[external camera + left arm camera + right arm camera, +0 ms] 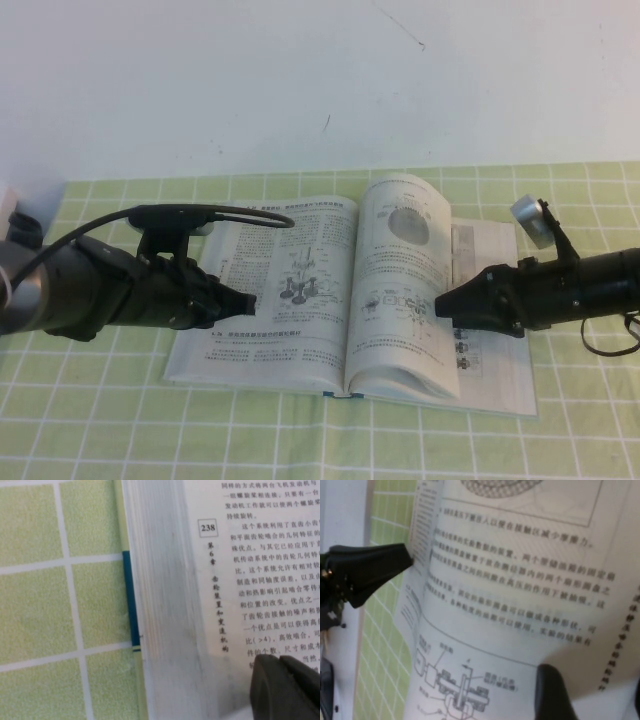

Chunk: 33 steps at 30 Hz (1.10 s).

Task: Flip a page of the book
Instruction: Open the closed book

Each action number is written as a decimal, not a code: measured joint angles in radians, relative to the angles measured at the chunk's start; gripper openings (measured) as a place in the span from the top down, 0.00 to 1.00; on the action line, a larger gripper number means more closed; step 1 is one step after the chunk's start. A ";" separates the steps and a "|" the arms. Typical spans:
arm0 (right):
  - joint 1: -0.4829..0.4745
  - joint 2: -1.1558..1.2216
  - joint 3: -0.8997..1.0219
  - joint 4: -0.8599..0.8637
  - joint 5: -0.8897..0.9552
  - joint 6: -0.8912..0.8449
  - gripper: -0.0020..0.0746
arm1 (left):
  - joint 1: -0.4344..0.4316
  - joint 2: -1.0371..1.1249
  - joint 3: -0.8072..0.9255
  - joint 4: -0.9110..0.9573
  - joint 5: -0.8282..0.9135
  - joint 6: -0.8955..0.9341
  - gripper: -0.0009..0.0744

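Note:
The book (260, 350) lies open on the green checked cloth. The page (400, 270) with the round grey diagram is lifted off the right half and arches toward the spine. My right gripper (440, 305) is at the page's outer edge. In the right wrist view it (592, 690) is open, with one finger (550, 692) against the curved page (520, 580). My left gripper (252, 303) rests on the left leaf with the valve-like drawing. In the left wrist view it (277, 657) is shut, its tips on page 238 by the page stack (165, 605).
The green checked cloth (90, 420) covers the table, with a white wall (300, 80) behind it. The book's teal cover edge (131, 600) shows by the cloth. The left arm's black cable (200, 212) loops over the book's far left corner.

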 joint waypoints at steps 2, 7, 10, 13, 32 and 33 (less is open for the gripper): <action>0.000 0.014 0.000 0.036 0.029 -0.021 0.51 | 0.000 0.000 0.000 0.000 0.001 0.000 0.99; -0.007 0.029 0.000 0.120 0.112 -0.085 0.51 | 0.000 0.000 0.000 0.000 0.003 0.000 0.99; -0.003 0.036 0.000 0.194 0.174 -0.121 0.51 | 0.000 0.000 0.000 0.000 0.006 0.000 0.99; 0.002 0.036 0.000 0.216 0.191 -0.134 0.50 | 0.000 0.000 0.000 0.000 0.006 0.002 0.99; 0.002 -0.052 0.000 0.209 0.210 -0.124 0.51 | 0.000 0.000 -0.006 0.000 0.068 0.006 0.99; 0.002 -0.052 0.000 0.207 0.210 -0.124 0.51 | 0.000 0.000 -0.010 0.000 0.085 0.008 0.99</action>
